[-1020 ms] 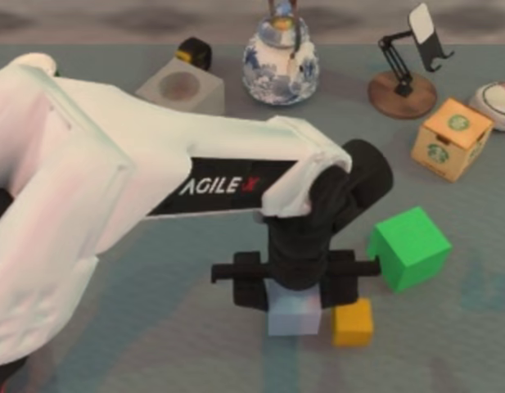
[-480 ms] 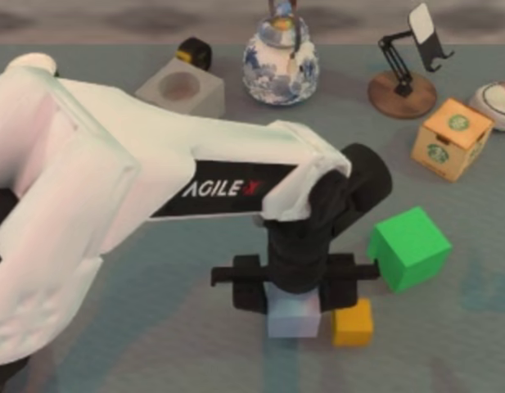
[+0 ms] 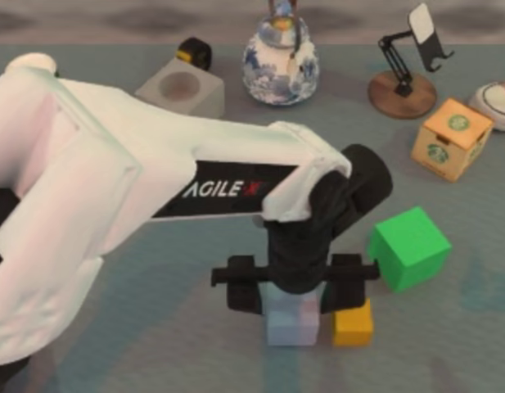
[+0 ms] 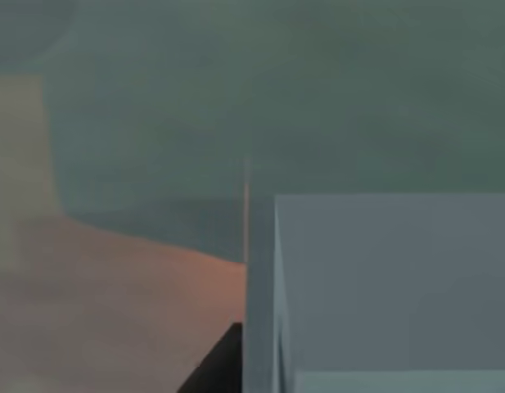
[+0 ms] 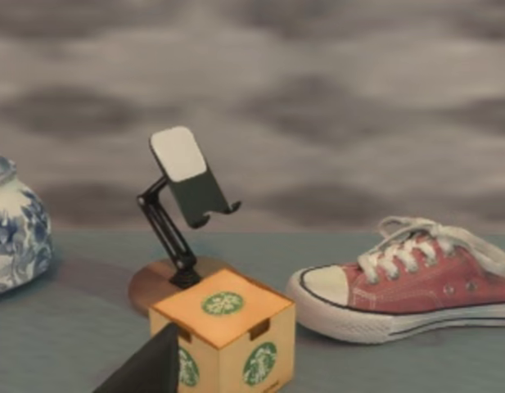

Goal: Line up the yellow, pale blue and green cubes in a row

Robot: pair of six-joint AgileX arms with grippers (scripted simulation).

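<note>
My left gripper (image 3: 293, 296) reaches down at the table's front middle, opening around the pale blue cube (image 3: 293, 321), with one black finger on each side of it. The small yellow cube (image 3: 353, 322) sits right beside the pale blue one on its right, almost touching. The large green cube (image 3: 409, 247) rests farther right and a little farther back. The lower right of the left wrist view is filled by the pale blue cube (image 4: 383, 286) up close. My right arm is parked out of the top view; only a dark part of its gripper (image 5: 146, 368) shows.
Along the back stand a grey block with a round hollow (image 3: 182, 87), a blue-and-white jar (image 3: 281, 61) and a phone stand (image 3: 403, 90). A tan box with green logos (image 3: 451, 137) and a red sneaker (image 5: 416, 282) sit at the right.
The left gripper and the pale blue cube have shifted slightly lower toward the table's front. The yellow and green cubes have not moved.
</note>
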